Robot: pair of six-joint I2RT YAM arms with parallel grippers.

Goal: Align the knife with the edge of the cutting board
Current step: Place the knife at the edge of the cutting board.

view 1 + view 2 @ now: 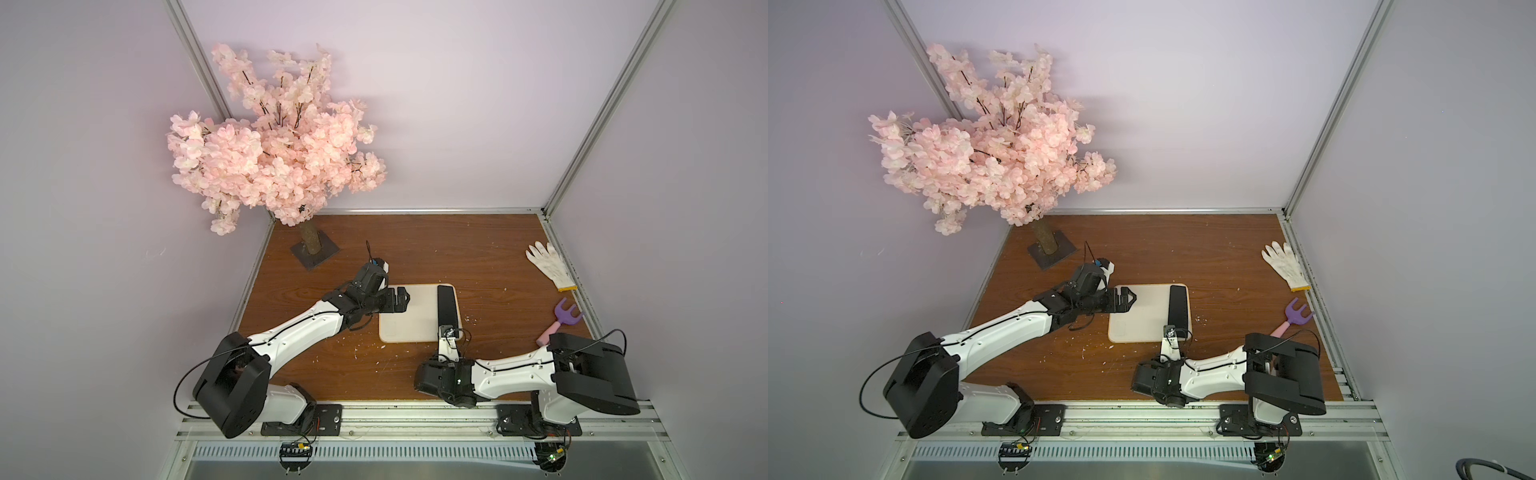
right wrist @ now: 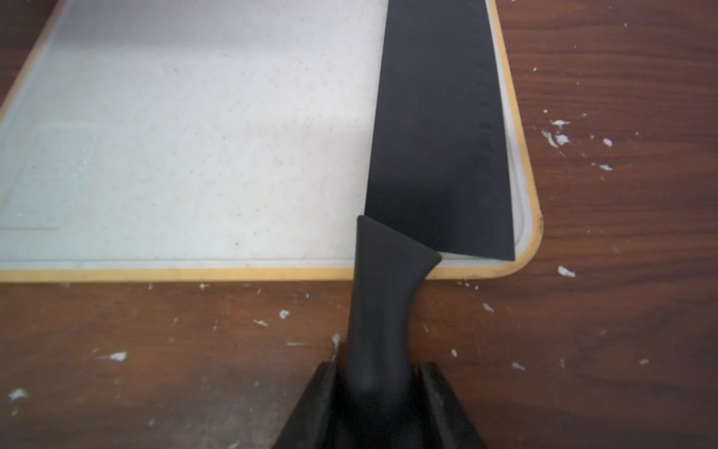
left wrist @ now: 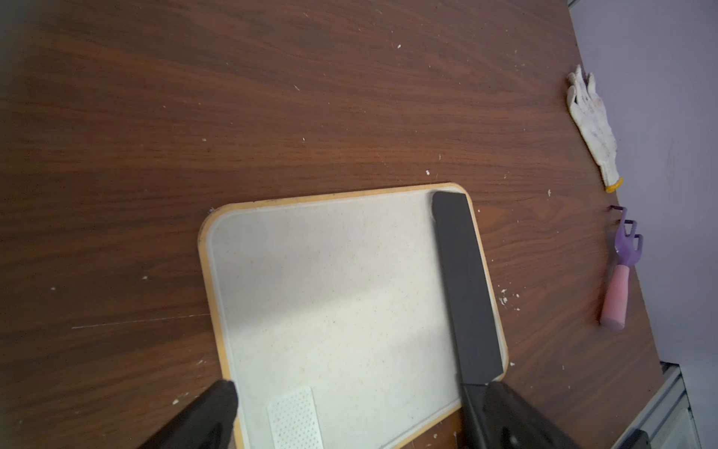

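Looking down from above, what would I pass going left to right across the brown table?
Blossom tree's base → cutting board → black knife → white glove.

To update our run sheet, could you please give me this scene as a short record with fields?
knife: blade flat on the cutting board, close along the edge facing the glove, about parallel; handle overhangs the near edge
right gripper: shut on the handle
left gripper: open, holding nothing, at the board's opposite edge
toy rake: purple, pink handle, on the table near the glove
tree: pink blossoms, far corner
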